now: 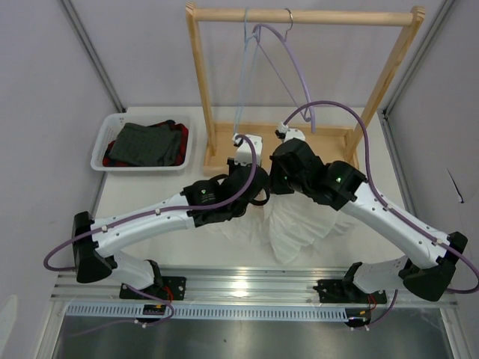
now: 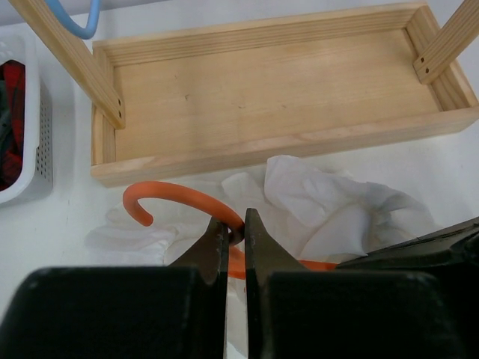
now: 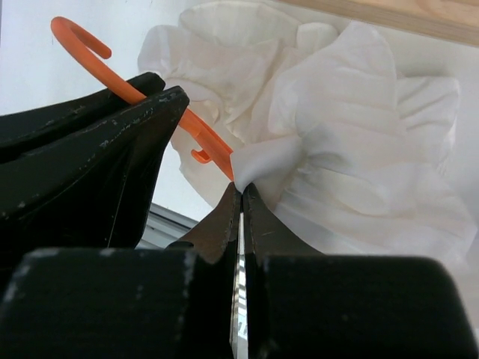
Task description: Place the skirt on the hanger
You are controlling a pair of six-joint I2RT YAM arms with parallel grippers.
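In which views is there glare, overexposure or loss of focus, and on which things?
Top external view: even light, one glare patch on the metal rail. Left wrist view: the wooden base is sharp, the left hand dark and soft. Right wrist view: the white skirt is very bright, its folds faint; the right hand is dark.

We see the left arm [image 1: 150,217] and right arm [image 1: 389,217] reaching inward, wrists close together just in front of the wooden rack [image 1: 337,16]. Under them the white skirt [image 1: 292,232] hangs from the right gripper. A lilac hanger [image 1: 298,67] and a pale blue wire hanger [image 1: 241,82] hang from the rail. A white basket [image 1: 101,146] at left holds a dark grey garment [image 1: 146,143] over red cloth [image 1: 182,133].
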